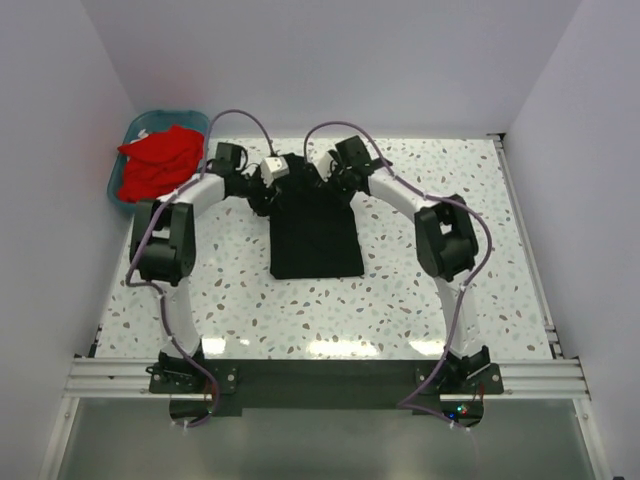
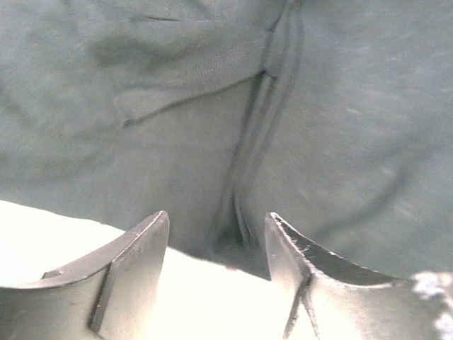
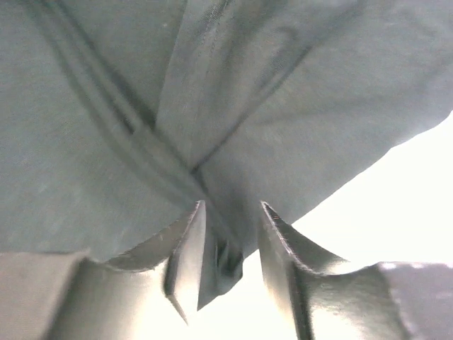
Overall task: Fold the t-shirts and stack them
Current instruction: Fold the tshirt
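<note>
1. While the black t-shirt (image 1: 315, 235) is laid mid-table only partly folded, its far part uneven, the red t-shirts (image 1: 160, 165) are heaped in the teal basket (image 1: 140, 122) beyond its far-left corner.
2. At that shirt's far edge, the left gripper (image 2: 216, 237) is held wide over a creased seam.
3. There too, the right gripper (image 3: 230, 241) is parted narrowly, and a loose fold is seen between its fingers.

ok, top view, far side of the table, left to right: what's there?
basket holding the red shirts → left gripper → right gripper. The black shirt lies under both grippers, so it is left out of the order.
</note>
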Motion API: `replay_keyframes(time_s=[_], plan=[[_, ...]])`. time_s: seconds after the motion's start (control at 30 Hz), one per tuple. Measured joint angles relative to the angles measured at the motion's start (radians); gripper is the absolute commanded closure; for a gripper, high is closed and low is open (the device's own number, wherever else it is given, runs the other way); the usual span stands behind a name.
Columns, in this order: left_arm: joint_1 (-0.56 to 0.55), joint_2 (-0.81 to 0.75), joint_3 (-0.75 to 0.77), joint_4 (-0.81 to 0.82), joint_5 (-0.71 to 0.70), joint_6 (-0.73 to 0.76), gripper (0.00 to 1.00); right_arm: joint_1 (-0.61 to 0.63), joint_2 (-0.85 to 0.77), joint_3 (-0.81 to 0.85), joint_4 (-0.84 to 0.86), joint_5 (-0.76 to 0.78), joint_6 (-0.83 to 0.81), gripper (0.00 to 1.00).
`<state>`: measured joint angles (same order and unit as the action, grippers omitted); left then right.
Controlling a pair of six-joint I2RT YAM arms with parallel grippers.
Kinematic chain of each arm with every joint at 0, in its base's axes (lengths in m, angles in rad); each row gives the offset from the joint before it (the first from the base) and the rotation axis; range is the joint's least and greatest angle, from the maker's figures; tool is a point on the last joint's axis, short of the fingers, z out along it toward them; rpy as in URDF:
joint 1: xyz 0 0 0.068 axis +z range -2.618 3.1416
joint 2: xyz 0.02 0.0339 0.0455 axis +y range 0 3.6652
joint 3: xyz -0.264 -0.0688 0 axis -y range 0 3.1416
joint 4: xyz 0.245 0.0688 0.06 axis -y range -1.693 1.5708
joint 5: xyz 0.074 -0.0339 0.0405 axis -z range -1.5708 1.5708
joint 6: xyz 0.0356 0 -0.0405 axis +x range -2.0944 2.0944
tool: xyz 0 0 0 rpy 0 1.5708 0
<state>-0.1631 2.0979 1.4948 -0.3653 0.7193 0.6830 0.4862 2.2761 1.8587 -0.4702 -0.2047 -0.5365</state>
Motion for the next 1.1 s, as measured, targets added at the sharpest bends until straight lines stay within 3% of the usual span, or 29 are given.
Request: replay_keyframes(time_s=[0.07, 0.2, 0.37, 0.5, 0.73, 1.1], plan=[[0.027, -0.090, -0.065, 0.007, 0.024, -0.013, 0.33, -0.003, -0.057, -0.026, -0.017, -0.005, -0.013, 0.50], [0.061, -0.311, -0.176, -0.004, 0.064, 0.040, 0.32, -0.009, -0.256, -0.127, -0.062, -0.036, -0.078, 0.48], [0.012, -0.564, -0.335, -0.052, 0.101, 0.192, 0.31, -0.010, -0.516, -0.303, -0.143, -0.124, -0.178, 0.56], [-0.062, -0.678, -0.542, -0.086, 0.089, 0.281, 0.30, -0.001, -0.628, -0.485, -0.187, -0.177, -0.233, 0.62], [-0.208, -0.729, -0.766, -0.061, 0.002, 0.326, 0.30, 0.072, -0.629, -0.736, -0.190, -0.187, -0.260, 0.61], [-0.233, -0.671, -0.808, 0.059, -0.098, 0.332, 0.31, 0.105, -0.587, -0.812, -0.052, -0.163, -0.290, 0.59]])
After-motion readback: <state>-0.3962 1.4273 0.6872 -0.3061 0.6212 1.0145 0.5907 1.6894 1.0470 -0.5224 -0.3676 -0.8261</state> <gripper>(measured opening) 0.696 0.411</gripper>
